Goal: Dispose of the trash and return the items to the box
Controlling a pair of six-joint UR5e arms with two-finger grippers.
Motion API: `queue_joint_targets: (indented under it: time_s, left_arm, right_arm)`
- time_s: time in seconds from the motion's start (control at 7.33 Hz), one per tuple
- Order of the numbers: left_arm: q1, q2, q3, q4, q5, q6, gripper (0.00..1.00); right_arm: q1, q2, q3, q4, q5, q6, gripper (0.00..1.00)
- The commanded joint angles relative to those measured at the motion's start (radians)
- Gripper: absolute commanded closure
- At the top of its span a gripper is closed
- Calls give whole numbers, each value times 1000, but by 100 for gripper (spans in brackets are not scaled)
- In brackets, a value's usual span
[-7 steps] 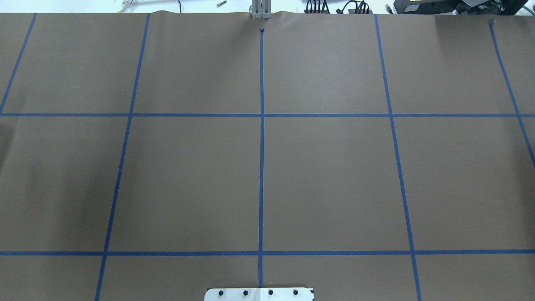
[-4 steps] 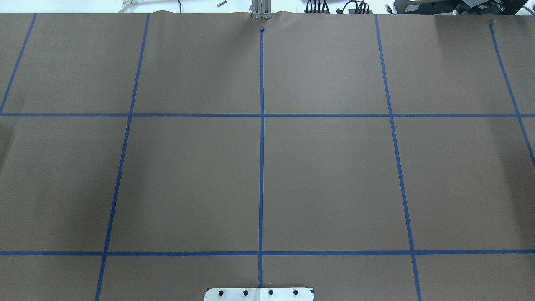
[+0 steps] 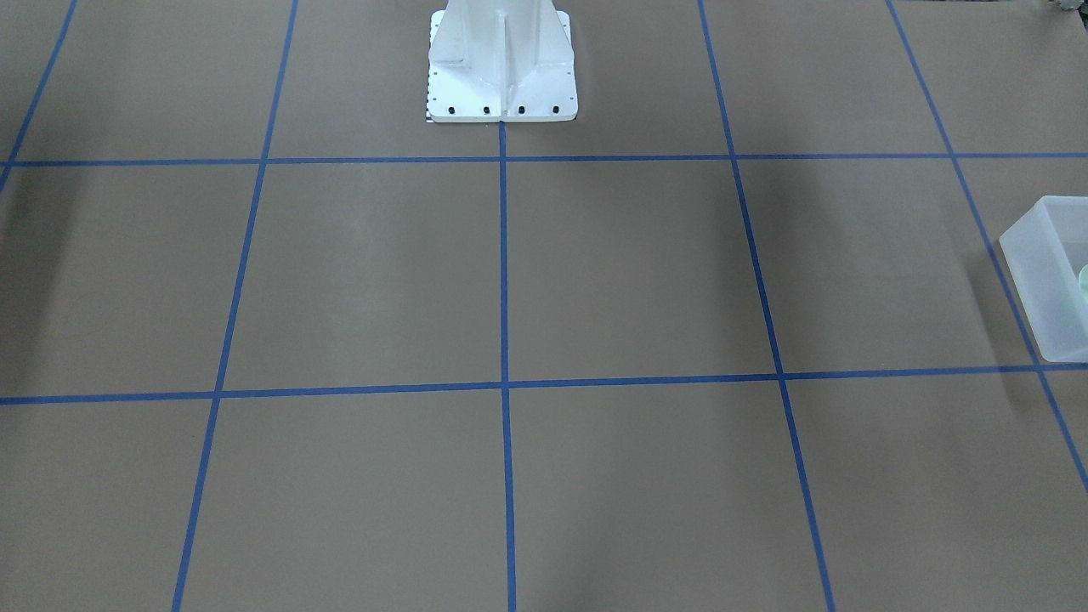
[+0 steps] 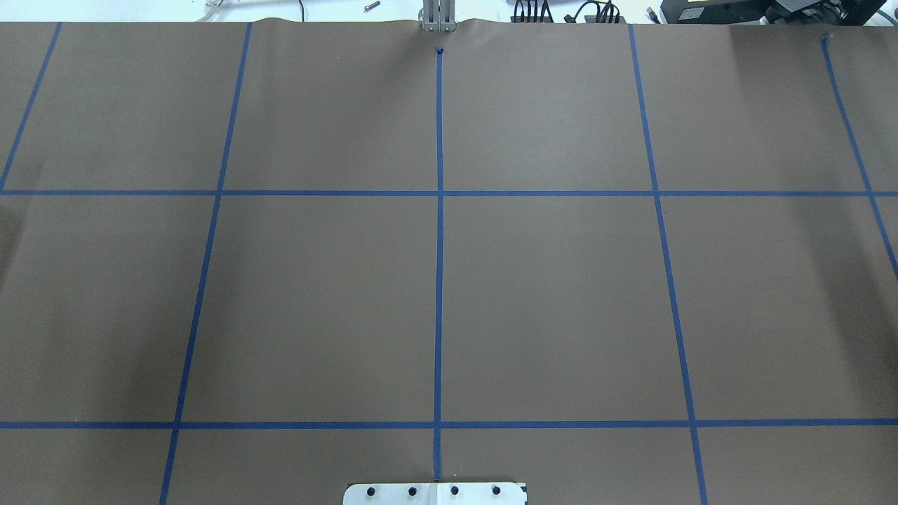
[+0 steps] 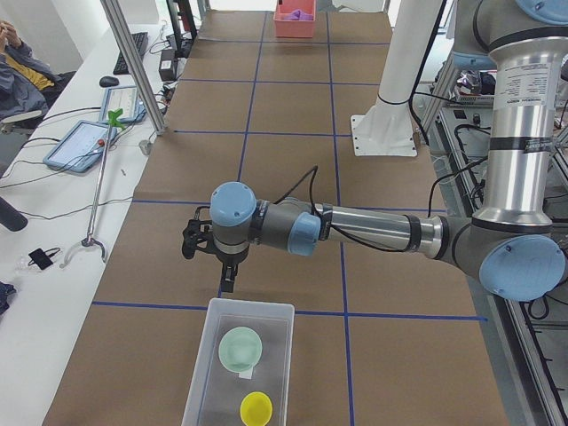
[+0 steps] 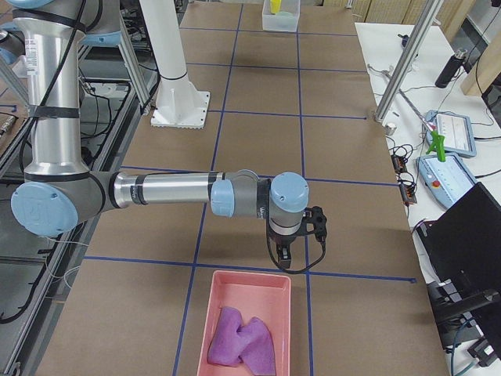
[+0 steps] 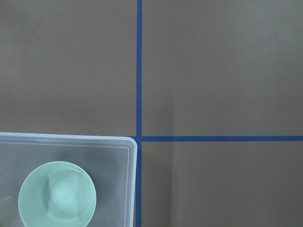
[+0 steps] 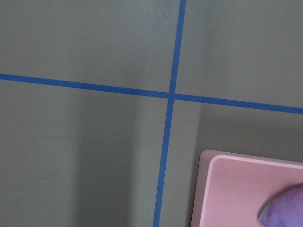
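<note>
The frosted-white box [image 5: 251,303] stands at the table's left end. In it are the mint-green bowl [image 5: 240,348] and the yellow cup [image 5: 256,408]. The left wrist view shows the box corner [image 7: 131,179] and the bowl [image 7: 57,195] below it. The box's edge also shows in the front-facing view [image 3: 1041,289]. My left gripper [image 5: 227,284] hangs just outside the box's near-robot-side short rim, pointing down; I cannot tell if it is open. My right gripper [image 6: 283,256] hangs beside the pink bin [image 6: 235,283]; I cannot tell its state.
The pink bin holds a crumpled purple sheet [image 6: 243,341], also in the right wrist view [image 8: 284,208]. The white robot base [image 3: 501,68] stands at the table's middle edge. Blue tape lines grid the brown table cover [image 4: 561,301]. Tablets and cables lie on the side bench [image 5: 84,142].
</note>
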Motion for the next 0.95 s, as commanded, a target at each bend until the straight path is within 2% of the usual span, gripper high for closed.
queue_joint_targets:
  time_s: [0.0,0.41,0.82]
  left_arm:
    - [7,71,-4,-88,3,2,3]
    - [5,76,-22,-36,10,-9,3]
    - [16,73,-94,34,27,16,3]
  right_arm:
    - [-7,-1,2,0,1,3,0]
    - [-15,-1,2,0,2,3,0]
    - [-27,-7,28,-2,4,0,0]
